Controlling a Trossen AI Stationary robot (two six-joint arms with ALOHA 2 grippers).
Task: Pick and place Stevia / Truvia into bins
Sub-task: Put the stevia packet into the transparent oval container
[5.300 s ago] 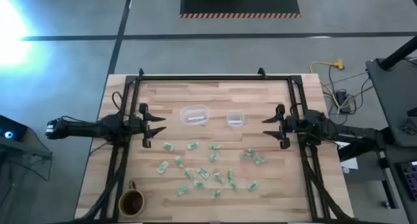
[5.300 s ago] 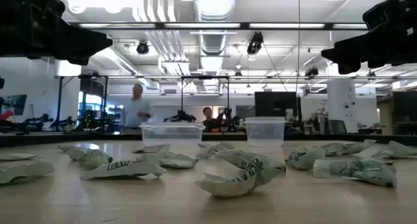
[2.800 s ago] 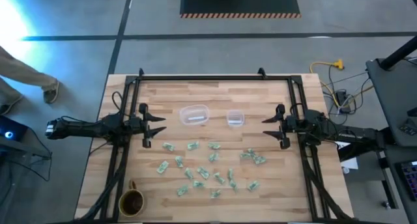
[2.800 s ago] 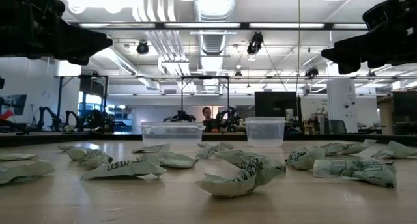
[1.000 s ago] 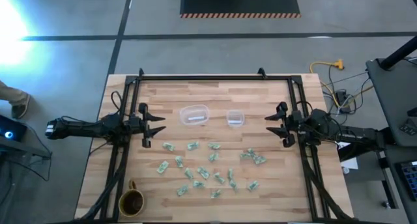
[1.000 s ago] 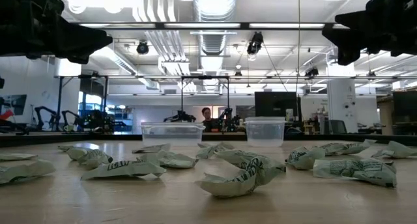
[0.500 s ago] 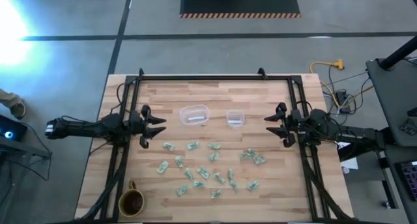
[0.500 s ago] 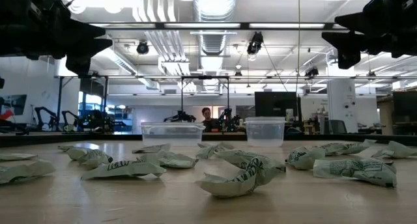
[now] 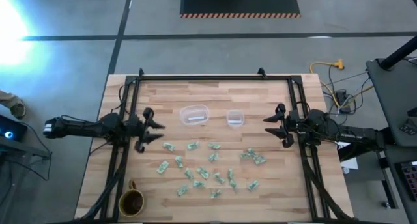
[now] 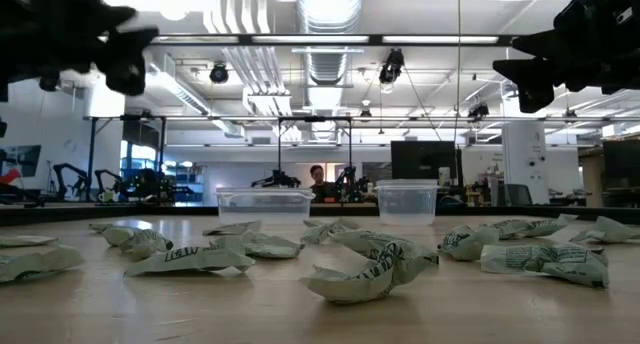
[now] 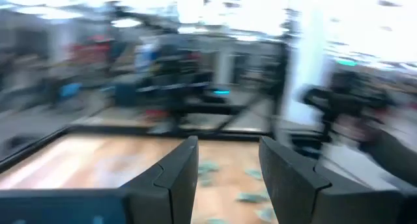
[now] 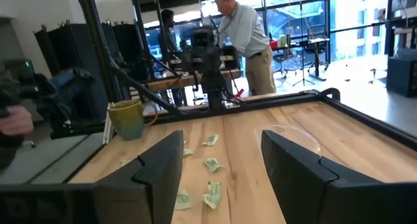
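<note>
Several pale green and white Stevia / Truvia packets (image 9: 208, 168) lie flat and scattered over the middle and near part of the wooden table; they also show as crumpled packets (image 10: 370, 269) in the low view. Two clear bins stand behind them: the wider, rounded bin (image 9: 194, 115) and the smaller square bin (image 9: 235, 118). My left gripper (image 9: 154, 129) hovers open above the table's left side, with nothing between its fingers (image 11: 174, 178). My right gripper (image 9: 268, 126) hovers open at the right side, also with nothing between its fingers (image 12: 159, 168).
A yellow-green and teal mug (image 9: 132, 201) stands at the near left corner. A black frame (image 9: 208, 77) runs along the table's far edge and down both sides. People stand in the room beyond the table (image 12: 244, 42). Bare wood lies between the bins and the far rail.
My left gripper has rolled about its own pointing line and tipped a little upward while moving a little toward the table's near side; its fingers now stand skewed in the high view. The packets and bins have not moved.
</note>
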